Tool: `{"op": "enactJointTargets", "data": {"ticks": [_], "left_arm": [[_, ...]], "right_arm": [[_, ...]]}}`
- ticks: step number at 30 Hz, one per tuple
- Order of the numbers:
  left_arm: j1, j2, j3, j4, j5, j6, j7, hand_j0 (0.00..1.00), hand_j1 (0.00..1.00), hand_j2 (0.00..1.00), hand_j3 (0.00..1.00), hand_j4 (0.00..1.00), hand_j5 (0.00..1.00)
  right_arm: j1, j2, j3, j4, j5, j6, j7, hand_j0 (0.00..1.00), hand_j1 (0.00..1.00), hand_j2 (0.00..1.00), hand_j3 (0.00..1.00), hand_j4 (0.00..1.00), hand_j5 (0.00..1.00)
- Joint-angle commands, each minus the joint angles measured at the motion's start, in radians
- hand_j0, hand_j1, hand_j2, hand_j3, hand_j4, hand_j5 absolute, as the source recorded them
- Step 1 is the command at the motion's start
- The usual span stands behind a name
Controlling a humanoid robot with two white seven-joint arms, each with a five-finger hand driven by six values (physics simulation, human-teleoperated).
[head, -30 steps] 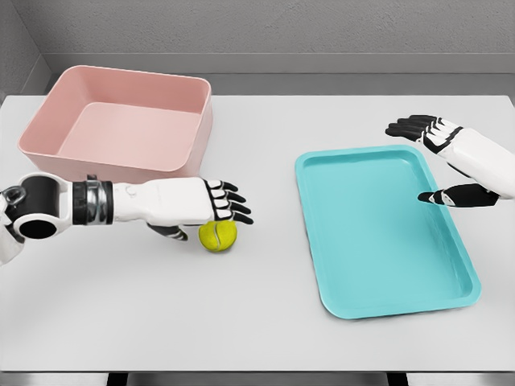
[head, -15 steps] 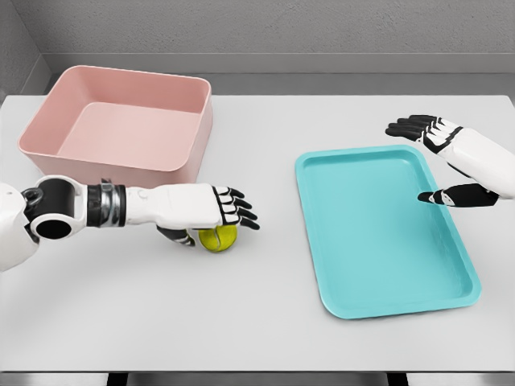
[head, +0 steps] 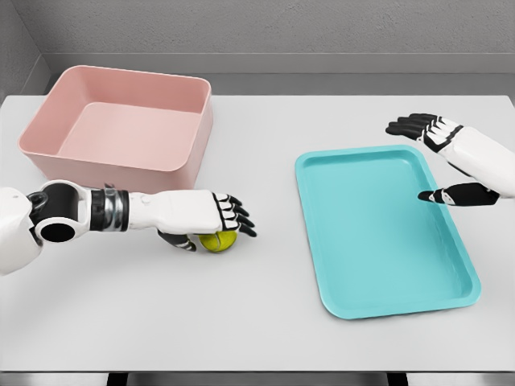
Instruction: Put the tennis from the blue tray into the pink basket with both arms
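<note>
one white bench (head: 265,322) is seen, and it carries everything else. one pink basket (head: 193,153) is placed on its far left part, with nothing lying inside. one blue tray (head: 322,241) is placed on the right part, well apart from the basket, and nothing is lying in it either. two robot hands are counted. the left robot hand (head: 201,219) is laid palm down over the ball, on the bench just in front of the basket; its fingers (head: 237,219) are stretched forward over the top of the ball and the thumb is bent under at the near side, so the ball is covered and touched, but a closed grip is not shown. the right robot hand (head: 447,157) is held above the far right corner of the tray, with fingers spread apart and nothing held between them. one tennis ball (head: 219,240), yellow-green, is seen; it is resting on the bench between basket and tray, nearer to the basket, outside both. no brand, label or writing can be read on any thing.
</note>
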Motion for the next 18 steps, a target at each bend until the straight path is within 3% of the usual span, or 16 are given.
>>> {"op": "enactJointTargets", "data": {"ticks": [1, 6, 11, 18], "left_arm": [[0.0, 0.0, 0.0, 0.007, 0.006, 0.001, 0.0, 0.86, 0.86, 0.86, 0.86, 0.86, 0.86], [0.0, 0.0, 0.0, 0.026, 0.006, 0.001, -0.016, 0.77, 0.77, 0.77, 0.77, 0.77, 0.77], [0.002, 0.002, 0.001, 0.026, 0.007, 0.001, -0.046, 0.55, 0.55, 0.55, 0.55, 0.55, 0.55], [-0.002, 0.002, 0.001, 0.024, 0.009, 0.001, -0.046, 0.53, 0.53, 0.53, 0.53, 0.53, 0.53]], "right_arm": [[0.0, 0.001, 0.002, -0.001, -0.008, 0.003, -0.001, 1.0, 1.0, 1.0, 1.0, 1.0, 1.0], [0.0, 0.002, 0.0, -0.001, -0.008, 0.003, -0.001, 1.0, 1.0, 1.0, 1.0, 1.0, 1.0], [0.0, 0.002, 0.0, -0.001, -0.007, 0.003, -0.001, 1.0, 1.0, 1.0, 1.0, 1.0, 1.0], [0.0, 0.002, 0.0, 0.001, -0.007, 0.003, -0.001, 1.0, 1.0, 1.0, 1.0, 1.0, 1.0]]}}
